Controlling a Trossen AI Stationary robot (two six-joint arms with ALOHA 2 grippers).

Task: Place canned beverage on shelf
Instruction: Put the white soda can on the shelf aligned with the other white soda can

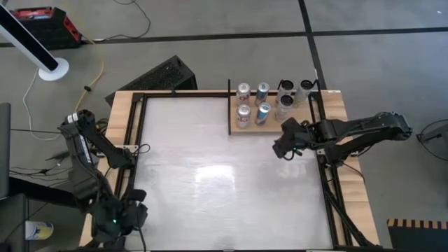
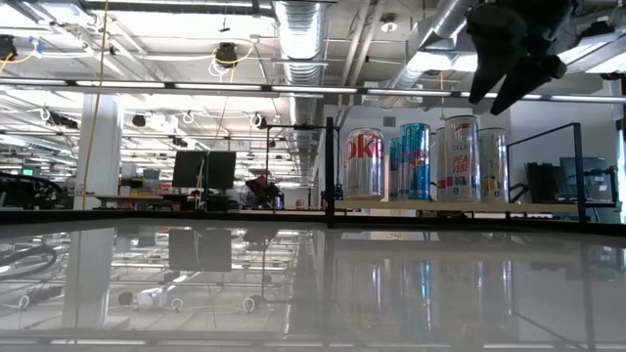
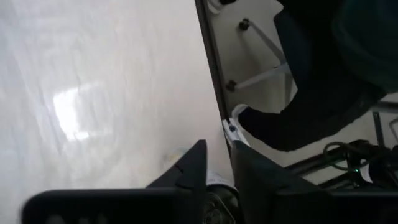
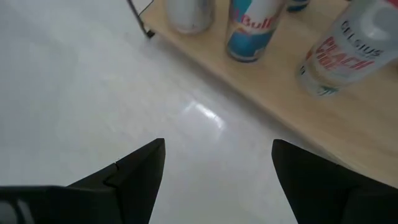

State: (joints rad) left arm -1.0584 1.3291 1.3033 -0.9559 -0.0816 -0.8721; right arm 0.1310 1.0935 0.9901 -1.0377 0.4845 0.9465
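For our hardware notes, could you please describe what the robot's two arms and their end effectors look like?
Both are dark, jointed arms. The right end effector carries two black, wedge-shaped fingers; the left end effector has matching black tapered fingers. Thin black cables lie beside the left arm.

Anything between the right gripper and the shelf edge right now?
Nothing. In the right wrist view, only bare white tabletop lies between the open right gripper and the shelf; the high view agrees.

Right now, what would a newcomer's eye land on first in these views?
The cluster of cans standing upright on the shelf at the table's far right. Next, the right gripper, open and empty, hovering above the tabletop just in front of the shelf. The left gripper sits at the near left corner.
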